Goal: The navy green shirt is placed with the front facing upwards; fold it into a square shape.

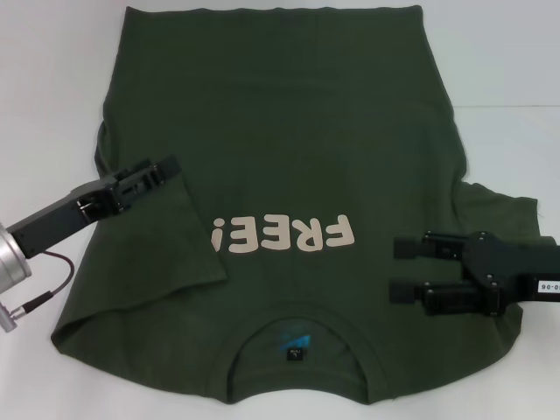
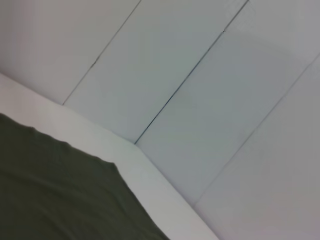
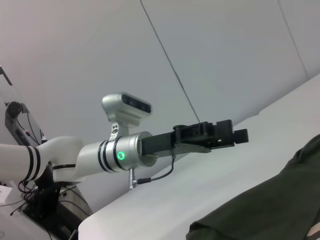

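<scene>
Seeing one navy green shirt (image 1: pixel 289 157), hem in view, left sleeve folded in; my right gripper (image 1: pixel 404 269) spread, left gripper (image 1: pixel 162 171) state unclear.

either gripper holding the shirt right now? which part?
Right gripper: open above the navy green shirt, holding nothing. Left gripper: at the folded-in sleeve's edge, in the right wrist view apparently above the table; hold cannot be told.
</scene>
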{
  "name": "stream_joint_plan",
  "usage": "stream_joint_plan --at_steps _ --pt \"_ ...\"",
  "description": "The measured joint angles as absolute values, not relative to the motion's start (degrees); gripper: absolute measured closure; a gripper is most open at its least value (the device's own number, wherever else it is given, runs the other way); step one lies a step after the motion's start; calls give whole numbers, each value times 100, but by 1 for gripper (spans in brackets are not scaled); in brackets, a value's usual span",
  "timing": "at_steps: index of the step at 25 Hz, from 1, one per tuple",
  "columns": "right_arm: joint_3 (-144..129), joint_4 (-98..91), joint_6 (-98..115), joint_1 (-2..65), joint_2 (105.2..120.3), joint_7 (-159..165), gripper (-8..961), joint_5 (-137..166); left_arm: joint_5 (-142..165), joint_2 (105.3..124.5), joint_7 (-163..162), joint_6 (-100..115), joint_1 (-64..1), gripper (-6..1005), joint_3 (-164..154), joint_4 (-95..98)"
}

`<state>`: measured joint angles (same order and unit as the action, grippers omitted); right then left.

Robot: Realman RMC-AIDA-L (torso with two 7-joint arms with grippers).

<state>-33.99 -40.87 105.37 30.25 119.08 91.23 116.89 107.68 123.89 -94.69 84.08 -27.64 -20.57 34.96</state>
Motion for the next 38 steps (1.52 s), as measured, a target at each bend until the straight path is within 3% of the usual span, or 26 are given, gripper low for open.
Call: stream_joint_plan --at_steps 8,10,15,21,33,38 --pt "-2936 -4087 10470 3039 11895 9428 46 11671 10613 12392 -8738 9230 -2700 235 -2156 3472" --pt "-2767 -4087 10373 3031 11918 9572 46 11633 10633 12393 -8477 9468 -2706 49 -2316 3467" --pt "-2384 -4000 9745 2999 11932 10162 45 11613 10659 12409 -7709 9854 -2723 52 -3082 3464" --pt "-2344 -3972 8876 2828 11833 11130 43 11646 10686 12427 -7350 9787 -2698 53 -3886 3478" --pt "-2432 -4017 8276 2612 11309 12305 45 12007 10837 12429 -7195 9773 -2698 52 -4043 3453" --pt "-2451 -4123 8180 2724 11175 12541 45 12518 10907 12427 -7194 9807 -2699 52 -4055 3403"
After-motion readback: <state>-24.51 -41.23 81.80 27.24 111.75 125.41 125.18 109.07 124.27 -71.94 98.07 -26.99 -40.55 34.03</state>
